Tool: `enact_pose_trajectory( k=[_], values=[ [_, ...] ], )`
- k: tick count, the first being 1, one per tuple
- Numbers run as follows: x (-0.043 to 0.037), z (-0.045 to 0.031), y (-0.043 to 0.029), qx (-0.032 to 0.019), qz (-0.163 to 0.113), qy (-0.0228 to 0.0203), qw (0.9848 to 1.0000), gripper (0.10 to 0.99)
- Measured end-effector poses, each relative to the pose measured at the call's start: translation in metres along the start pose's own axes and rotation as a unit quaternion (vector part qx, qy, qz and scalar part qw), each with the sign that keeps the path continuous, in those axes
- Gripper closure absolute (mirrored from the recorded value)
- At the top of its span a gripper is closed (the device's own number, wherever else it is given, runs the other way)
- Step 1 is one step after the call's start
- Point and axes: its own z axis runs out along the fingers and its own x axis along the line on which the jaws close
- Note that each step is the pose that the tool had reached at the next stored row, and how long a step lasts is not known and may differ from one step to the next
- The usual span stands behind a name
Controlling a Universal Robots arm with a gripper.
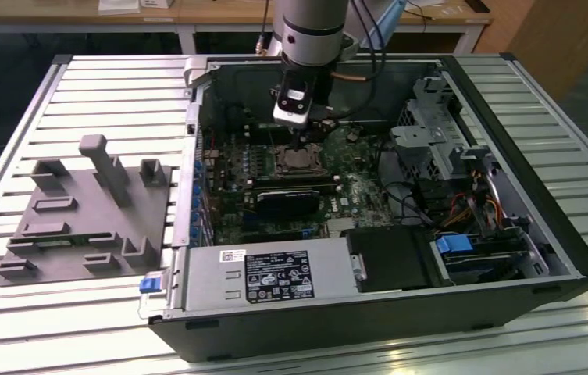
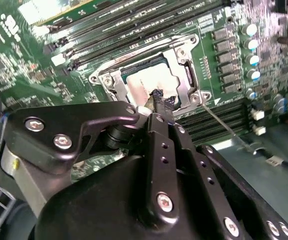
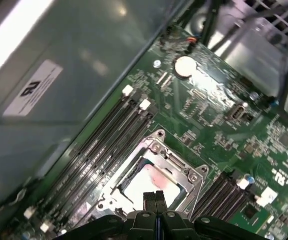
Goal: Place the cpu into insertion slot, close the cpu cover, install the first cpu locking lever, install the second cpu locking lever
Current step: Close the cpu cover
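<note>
Gripper (image 3: 156, 199) fingers together, empty, tip at cover (image 2: 183, 70) edge. Cpu (image 2: 146, 82) seated in slot (image 1: 276, 162); exterior view: gripper at slot's 12 o'clock. Likely closing cover: push straight down, no side drag.

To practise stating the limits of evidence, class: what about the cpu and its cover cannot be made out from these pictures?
Second wrist view: the gripper and its black body hide one side of the cpu and cpu cover.
Both wrist views: whether the shut jaws touch the cpu cannot be told.
Exterior view: the arm hides the far edge of the insertion slot; whether the cover is fully down cannot be told.
</note>
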Motion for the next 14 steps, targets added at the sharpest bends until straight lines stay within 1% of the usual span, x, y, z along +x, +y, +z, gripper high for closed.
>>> enact_pose_trajectory(
  k=[4, 7, 11, 14],
  values=[
    [0.0000, 0.0001, 0.0000, 0.0010, -0.035, 0.0004, 0.9994, 0.980],
    [0.0000, 0.0002, 0.0000, 0.0019, -0.061, 0.0007, 0.9981, 0.980],
    [0.0000, 0.0004, 0.0000, 0.0032, -0.098, 0.0008, 0.9952, 0.980],
    [0.0000, 0.0004, 0.0000, 0.0042, -0.125, 0.0009, 0.9922, 0.980]
  ],
)
